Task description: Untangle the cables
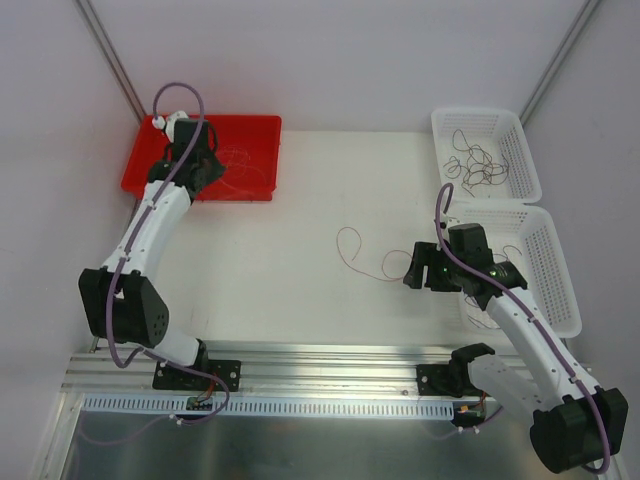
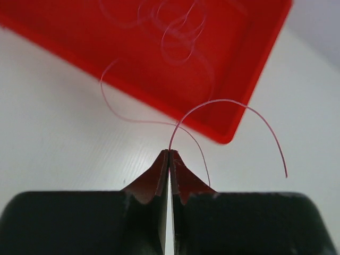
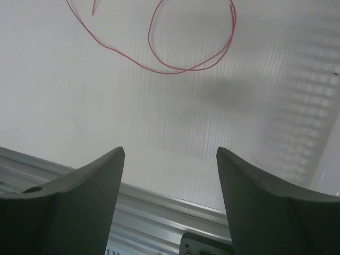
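Observation:
My left gripper (image 2: 169, 152) is shut, with a thin pink cable (image 2: 234, 101) pinched at its tips. The cable arcs up and right to a free end over the white table. Beyond it is a red tray (image 2: 253, 64) holding faint pale cable loops (image 2: 178, 33). Seen from above, the left gripper (image 1: 200, 168) hangs over the tray's near side. My right gripper (image 3: 170, 152) is open and holds nothing. It hovers over the table short of a red looped cable (image 3: 186, 67), which lies mid-table (image 1: 350, 250). A dark tangle of cables (image 1: 476, 165) sits in the far white basket (image 1: 525, 150).
A second white basket (image 1: 558, 290) stands at the right, beside the right arm. An aluminium rail (image 1: 320, 375) runs along the table's near edge by the arm bases. Grey walls enclose the back and sides.

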Available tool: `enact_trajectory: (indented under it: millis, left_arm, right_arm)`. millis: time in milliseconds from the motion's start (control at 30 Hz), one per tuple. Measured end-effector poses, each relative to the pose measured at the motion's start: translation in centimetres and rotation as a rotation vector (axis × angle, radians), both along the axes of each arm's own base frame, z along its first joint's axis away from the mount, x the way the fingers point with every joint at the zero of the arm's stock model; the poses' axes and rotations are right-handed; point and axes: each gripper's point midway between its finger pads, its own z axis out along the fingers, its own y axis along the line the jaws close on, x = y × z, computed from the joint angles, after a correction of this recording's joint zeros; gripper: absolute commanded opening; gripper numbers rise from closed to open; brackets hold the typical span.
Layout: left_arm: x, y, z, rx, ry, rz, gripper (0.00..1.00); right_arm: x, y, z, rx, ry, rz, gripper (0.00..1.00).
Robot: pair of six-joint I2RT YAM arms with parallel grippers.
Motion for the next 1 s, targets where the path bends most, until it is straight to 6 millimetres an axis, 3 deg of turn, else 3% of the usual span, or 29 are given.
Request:
enact_trajectory:
  millis: [133,200,267,367,467,533,667,700,800,867,933,1000]
  left_arm:
    - [3.1,0.6,9.3,0.044,-0.212,-0.001,0.0]
    - [4.8,1.1,13.0,0.069,-0.295,0.007,0.0]
    - [6.4,1.8,15.1,0.096,-0.337,0.016,0.0]
    - [9.1,3.3,15.6,0.135,-0.35,0.041,0.0]
    - [12.0,4.8,13.7,0.169,-0.313,0.064,0.01]
    - [13.8,5.9,11.0,0.187,-0.266,0.082,0.04]
    - [16.4,7.4,4.0,0.205,-0.136,0.091,0.33]
    - [16.7,7.8,1.9,0.205,-0.095,0.092,0.49]
    - [16.7,8.8,-2.1,0.195,-0.01,0.097,0.77]
    - [16.0,9.1,-3.5,0.186,0.03,0.094,0.89]
    - [15.4,9.3,-3.7,0.172,0.037,0.094,0.99]
    - [14.3,9.0,-3.6,0.153,0.045,0.081,0.99]
  right_arm:
    - [0.0,0.0,0.0,0.0,0.001,0.0,0.74]
    - [0.0,0.0,0.0,-0.001,0.002,0.0,0.74]
    - [0.0,0.0,-0.1,-0.002,0.002,0.0,0.74]
    - [-0.1,-0.1,-0.1,-0.004,0.006,-0.001,0.74]
    - [-0.2,-0.1,-0.2,-0.008,0.012,-0.002,0.74]
    - [-0.2,-0.1,-0.3,-0.01,0.017,-0.002,0.74]
    - [-0.3,-0.2,-0.5,-0.013,0.028,-0.002,0.74]
    - [-0.4,-0.2,-0.5,-0.013,0.029,-0.002,0.74]
    - [-0.5,-0.3,-0.5,-0.015,0.033,-0.002,0.74]
    - [-0.6,-0.3,-0.4,-0.014,0.033,-0.002,0.74]
    - [-0.7,-0.3,-0.4,-0.014,0.031,-0.002,0.74]
    - [-0.7,-0.3,-0.4,-0.014,0.031,-0.002,0.74]
